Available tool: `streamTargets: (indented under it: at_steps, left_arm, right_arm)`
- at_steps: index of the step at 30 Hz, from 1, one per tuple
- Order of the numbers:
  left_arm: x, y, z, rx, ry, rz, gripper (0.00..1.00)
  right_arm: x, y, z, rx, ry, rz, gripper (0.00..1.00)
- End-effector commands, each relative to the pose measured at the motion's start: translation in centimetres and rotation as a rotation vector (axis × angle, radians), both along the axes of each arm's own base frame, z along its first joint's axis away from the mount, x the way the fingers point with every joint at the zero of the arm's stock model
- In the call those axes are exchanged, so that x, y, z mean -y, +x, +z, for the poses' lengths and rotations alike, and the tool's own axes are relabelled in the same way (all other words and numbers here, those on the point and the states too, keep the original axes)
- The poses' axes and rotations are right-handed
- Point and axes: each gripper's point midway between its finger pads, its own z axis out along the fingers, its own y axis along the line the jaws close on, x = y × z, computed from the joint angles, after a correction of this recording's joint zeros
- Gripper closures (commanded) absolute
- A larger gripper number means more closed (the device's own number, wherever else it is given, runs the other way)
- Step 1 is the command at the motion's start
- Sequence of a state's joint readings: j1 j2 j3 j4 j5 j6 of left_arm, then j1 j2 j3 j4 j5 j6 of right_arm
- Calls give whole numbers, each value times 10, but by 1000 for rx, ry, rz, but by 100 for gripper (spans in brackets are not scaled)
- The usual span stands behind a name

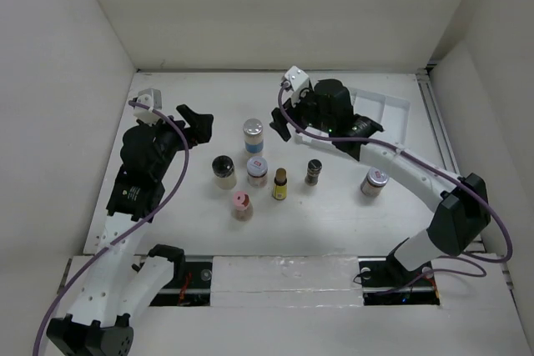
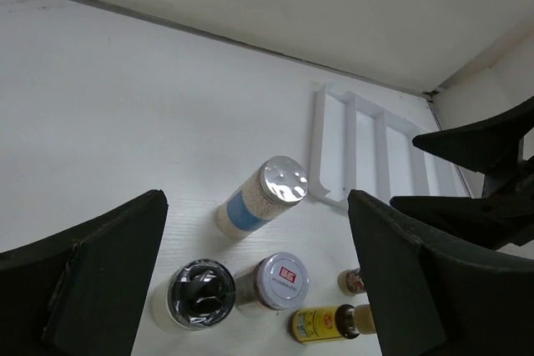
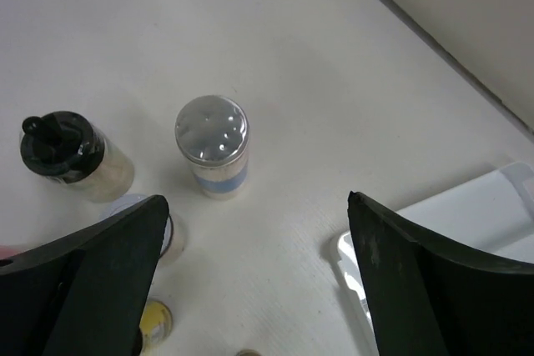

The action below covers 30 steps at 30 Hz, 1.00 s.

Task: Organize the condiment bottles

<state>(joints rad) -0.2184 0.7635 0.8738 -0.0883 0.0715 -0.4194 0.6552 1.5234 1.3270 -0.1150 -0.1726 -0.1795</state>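
Seven condiment bottles stand mid-table: a blue-label jar [image 1: 253, 133], a black-lidded jar [image 1: 223, 170], a white-lidded jar with a red mark [image 1: 257, 171], a slim yellow bottle [image 1: 279, 183], a dark grinder bottle [image 1: 313, 172], a pink-lidded jar [image 1: 241, 205] and a red/silver-lidded jar [image 1: 373, 181] off to the right. My left gripper [image 1: 198, 125] is open and empty, left of the blue-label jar [image 2: 263, 196]. My right gripper [image 1: 282, 118] is open and empty, just right of that jar [image 3: 213, 143].
A white slotted rack [image 1: 380, 114] lies at the back right, also in the left wrist view [image 2: 367, 147] and the right wrist view [image 3: 467, 231]. White walls enclose the table on three sides.
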Motion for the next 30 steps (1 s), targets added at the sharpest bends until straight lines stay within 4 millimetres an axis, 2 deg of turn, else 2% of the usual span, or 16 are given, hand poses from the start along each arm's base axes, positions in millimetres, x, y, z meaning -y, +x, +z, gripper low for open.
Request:
streamTargets:
  at_steps: [1,3,4,5,6,7,8,10,11,14,16,18,19,23,28,30]
  left_arm:
    - [1,-2,9,46,9,-19,14]
    - [-1,-2,9,46,10,-8,14]
    - [-1,-2,7,37,12,-8,16]
    - [-1,-2,7,37,12,-8,22]
    - [1,-2,11,56,17,-21,36]
    - [1,-1,13,65,16,-21,68]
    - [1,0,10,57,17,-21,81]
    - [2,3,4,34,22,-22,86]
    - [2,5,1,25,24,-22,77]
    - [1,5,1,25,25,-13,46]
    - [1,7,-1,16,27,-13,31]
    - [1,7,-1,16,27,-13,27]
    - [1,7,-1,16,27,-13,27]
    - [2,11,-6,-8,32,-13,27]
    - [2,12,-4,2,30,-13,27]
    - [4,12,-3,2,28,-22,27]
  right_arm:
    - [5,0,17,54,37,-30,7]
    - [5,0,17,54,37,-30,25]
    - [5,-1,12,45,30,-30,65]
    - [4,0,7,37,24,-30,80]
    - [4,1,11,44,29,-30,92]
    - [1,4,12,44,29,-30,99]
    - [0,6,8,37,24,-30,98]
    - [-3,7,8,43,19,-14,79]
    - [-10,6,6,47,10,8,39]
    - [-14,4,-2,37,-12,22,0]
    - [-19,6,-18,9,-28,37,0]
    - [-29,6,-17,2,-27,86,0]
    - [-34,9,-30,-27,-44,96,0]
    - [-62,3,-42,-66,-33,221,0]
    - [-82,18,-51,-81,-27,257,0]
    - [-91,21,-69,-113,-35,281,0]
